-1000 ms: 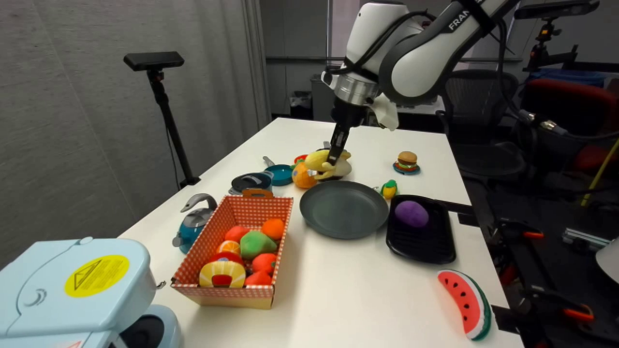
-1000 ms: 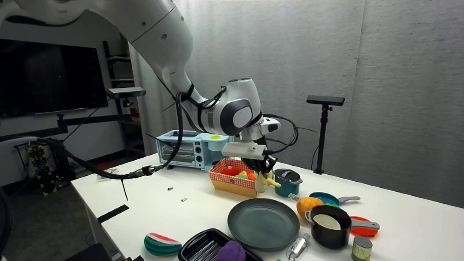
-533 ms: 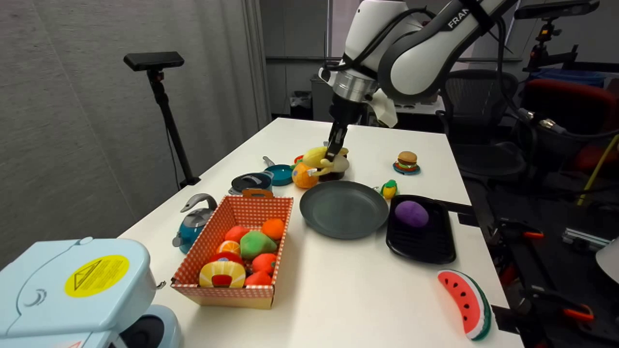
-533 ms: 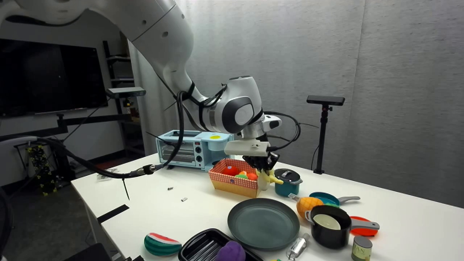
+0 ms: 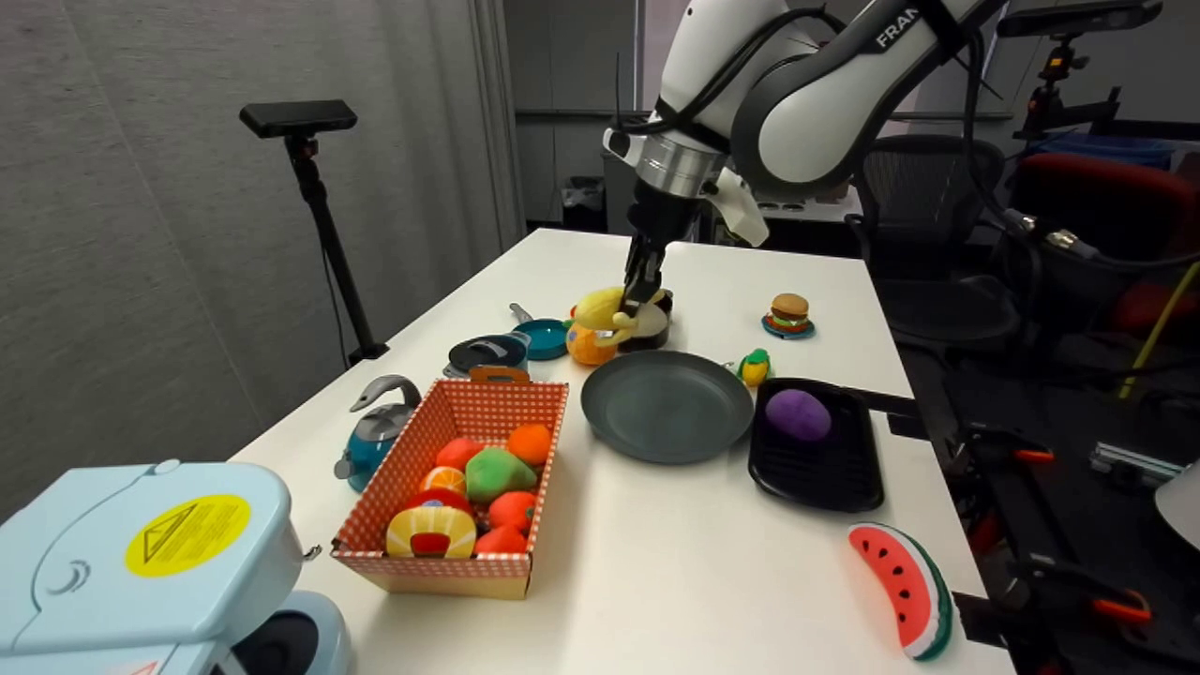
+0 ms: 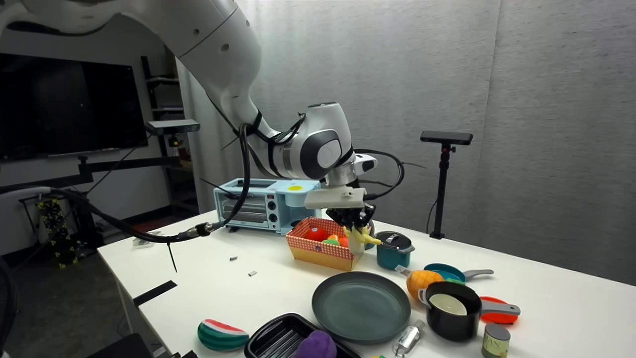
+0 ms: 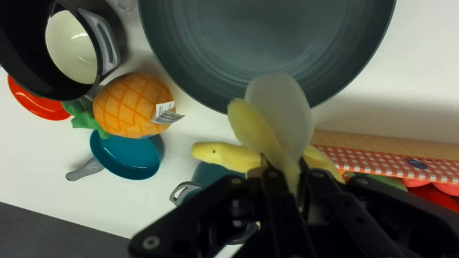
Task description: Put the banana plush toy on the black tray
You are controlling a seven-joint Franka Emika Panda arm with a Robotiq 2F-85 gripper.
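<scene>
We find the banana plush toy (image 7: 270, 138) clamped in the hand (image 7: 285, 171), aloft over the surface (image 5: 656, 562), presumably to be lowered onto the round plate (image 5: 667, 408) beside the black tray (image 5: 820, 476) (a purple toy (image 5: 797, 415) sits inside).

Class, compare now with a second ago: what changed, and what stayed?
The gripper, clamped on the banana plush toy, has shifted slightly left in the first exterior view and slightly up in the second. Nothing was newly gripped or released. The black tray, grey plate and watermelon slice stayed put.
</scene>
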